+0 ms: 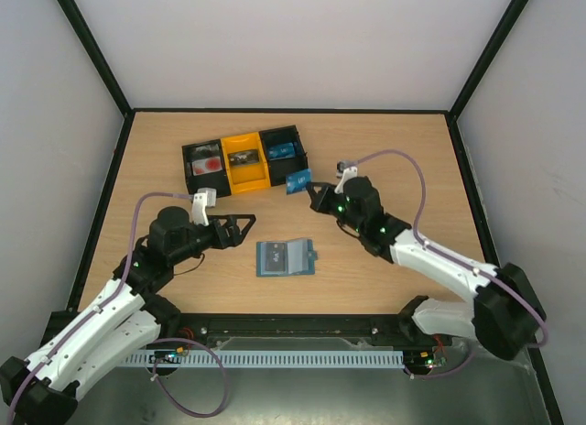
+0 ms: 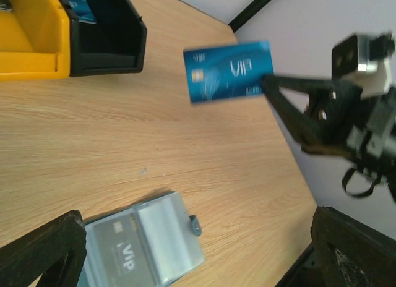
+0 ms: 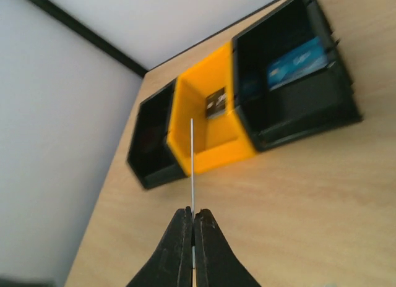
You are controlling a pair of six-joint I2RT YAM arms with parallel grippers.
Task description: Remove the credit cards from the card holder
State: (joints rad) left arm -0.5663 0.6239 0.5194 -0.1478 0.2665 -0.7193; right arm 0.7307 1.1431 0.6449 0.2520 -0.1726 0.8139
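Wooden worktop has the grey card holder lying open toward its near edge, left gripper jaws spread wide just beside it, right gripper pinching a blue credit card by the tray.

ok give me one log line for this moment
right gripper: shut on blue card | left gripper: open, empty | card holder: open, grey card inside

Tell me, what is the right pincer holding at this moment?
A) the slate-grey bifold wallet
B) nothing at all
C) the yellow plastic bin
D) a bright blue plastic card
D: the right pincer is shut on a bright blue plastic card, while the slate-grey bifold wallet lies apart from it.
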